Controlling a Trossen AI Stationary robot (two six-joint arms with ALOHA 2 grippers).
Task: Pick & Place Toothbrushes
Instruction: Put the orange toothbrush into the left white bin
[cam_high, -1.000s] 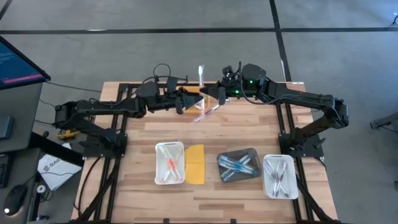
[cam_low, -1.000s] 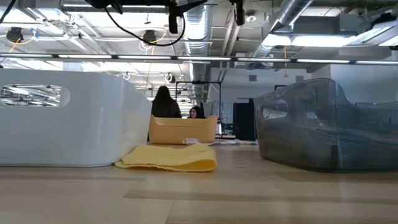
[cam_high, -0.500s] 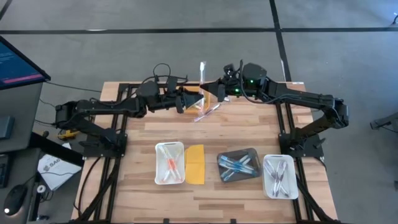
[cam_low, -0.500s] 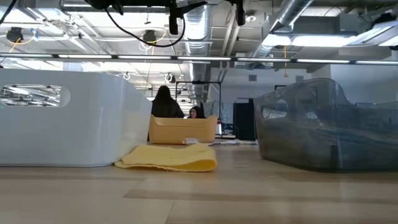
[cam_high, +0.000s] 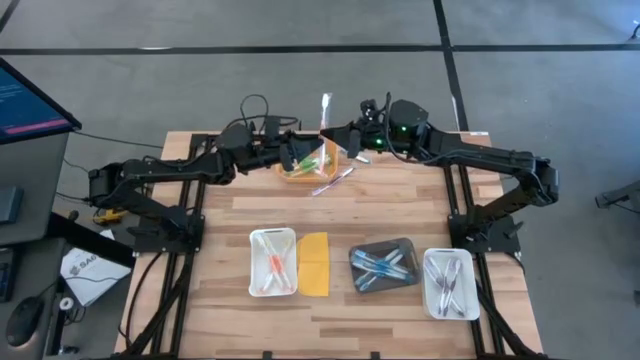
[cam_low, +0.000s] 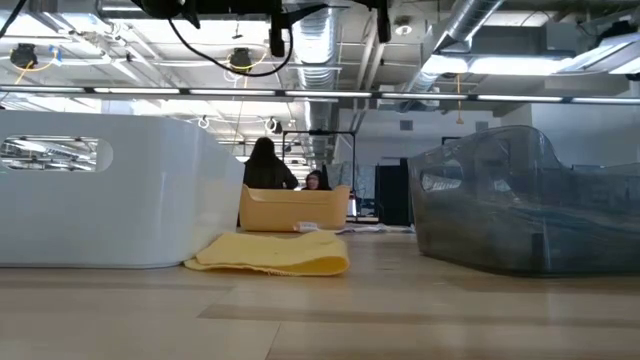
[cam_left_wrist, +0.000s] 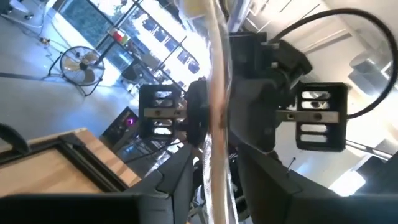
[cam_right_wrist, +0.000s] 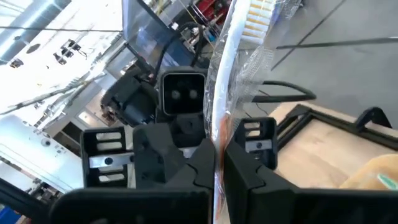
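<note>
while clamped on a crinkly clear-wrapped toothbrush (cam_right_wrist: 219, 112), slim right gripper (cam_right_wrist: 216, 163); left gripper (cam_left_wrist: 214, 180) loosely flanking it

Looking past our right gripper (cam_right_wrist: 216, 163), we've got its two dark fingers (cam_right_wrist: 180, 165) pinched tight on a toothbrush (cam_right_wrist: 231, 56) in clear crinkly wrap, bristle end up and away, with the left gripper (cam_right_wrist: 180, 102) facing us close behind and wooden table (cam_right_wrist: 323, 146) beyond.
</note>
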